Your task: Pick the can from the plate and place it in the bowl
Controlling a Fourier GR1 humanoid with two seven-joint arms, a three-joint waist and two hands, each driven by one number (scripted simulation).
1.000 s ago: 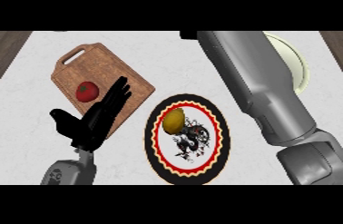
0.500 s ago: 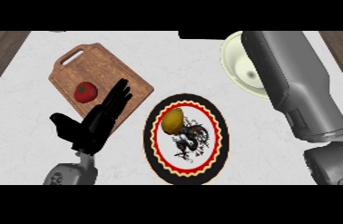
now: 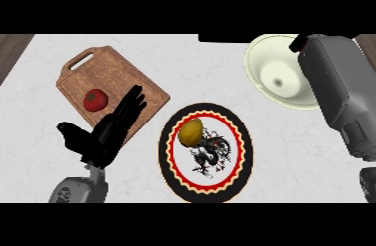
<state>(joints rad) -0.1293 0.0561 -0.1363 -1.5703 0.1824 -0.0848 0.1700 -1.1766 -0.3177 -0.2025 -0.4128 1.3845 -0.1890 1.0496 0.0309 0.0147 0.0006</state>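
Note:
A yellow can (image 3: 191, 132) lies on the upper left part of a round plate (image 3: 234, 160) with a black and red rim and a dark dragon figure. A cream bowl (image 3: 273, 65) stands at the back right, partly covered by my grey right forearm (image 3: 337, 90). Of my right hand only a small black bit (image 3: 299, 42) shows at the forearm's far end, over the bowl's back rim. My left hand (image 3: 106, 130) rests open, fingers up, left of the plate and apart from the can.
A wooden cutting board (image 3: 140, 75) with a handle hole lies at the back left, with a red tomato (image 3: 95, 99) on it. My left hand's fingers overlap the board's lower edge. The counter (image 3: 198, 65) is white marble.
My right forearm has swung to the right, off the plate's side, uncovering most of the bowl. The can, the plate and my left hand have not moved.

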